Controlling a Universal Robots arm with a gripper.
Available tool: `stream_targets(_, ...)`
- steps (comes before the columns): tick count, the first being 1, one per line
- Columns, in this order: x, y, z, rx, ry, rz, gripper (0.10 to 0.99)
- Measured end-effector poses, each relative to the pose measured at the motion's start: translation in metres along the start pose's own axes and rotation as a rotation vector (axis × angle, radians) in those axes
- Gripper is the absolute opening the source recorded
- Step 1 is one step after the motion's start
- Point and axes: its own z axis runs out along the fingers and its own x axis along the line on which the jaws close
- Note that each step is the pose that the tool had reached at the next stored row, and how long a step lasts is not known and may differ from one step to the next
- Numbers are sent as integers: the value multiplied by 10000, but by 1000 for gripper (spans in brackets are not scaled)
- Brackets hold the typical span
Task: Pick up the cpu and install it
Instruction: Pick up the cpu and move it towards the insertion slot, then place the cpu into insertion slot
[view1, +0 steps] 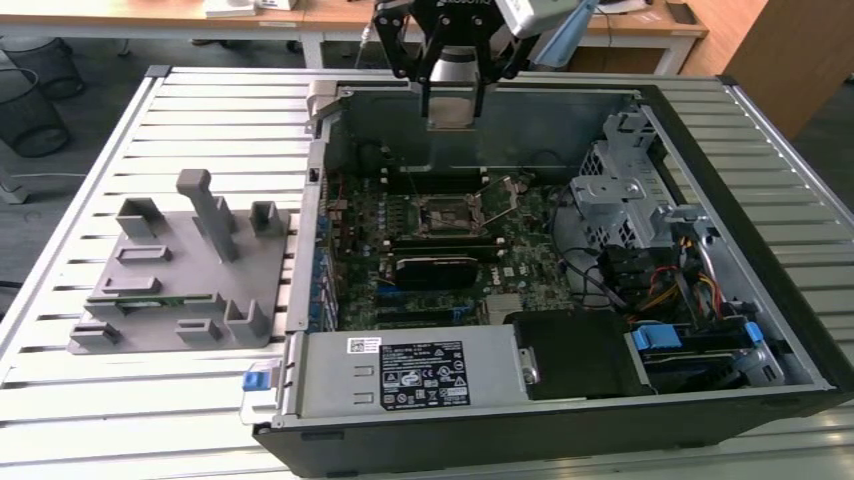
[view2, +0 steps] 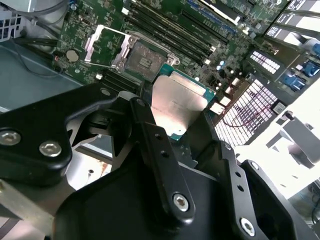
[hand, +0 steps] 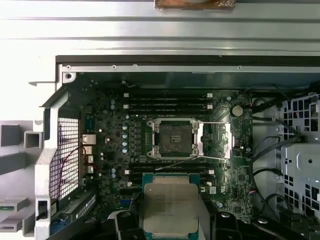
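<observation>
a slatted table (view1: 160, 400), desks (view1: 147, 12) behind it, carries an open computer case (view1: 534, 445) with a grey fixture block (view1: 187, 270) beside it. the gripper (view1: 451, 108), clenched on the cpu (hand: 170, 205), hangs over the case, apart from the open socket (hand: 175, 137).

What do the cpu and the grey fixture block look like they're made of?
The cpu: a silvery metal lid, going by its dull sheen, on a green board-like rim. The fixture block: matte, uniform grey, probably plastic.
</observation>
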Motion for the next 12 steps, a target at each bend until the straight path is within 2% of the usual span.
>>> stream_targets(8, -13, 0, 0, 1, 0, 24, 525)
stream_targets(12, -13, 0, 2, 4, -16, 436, 525)
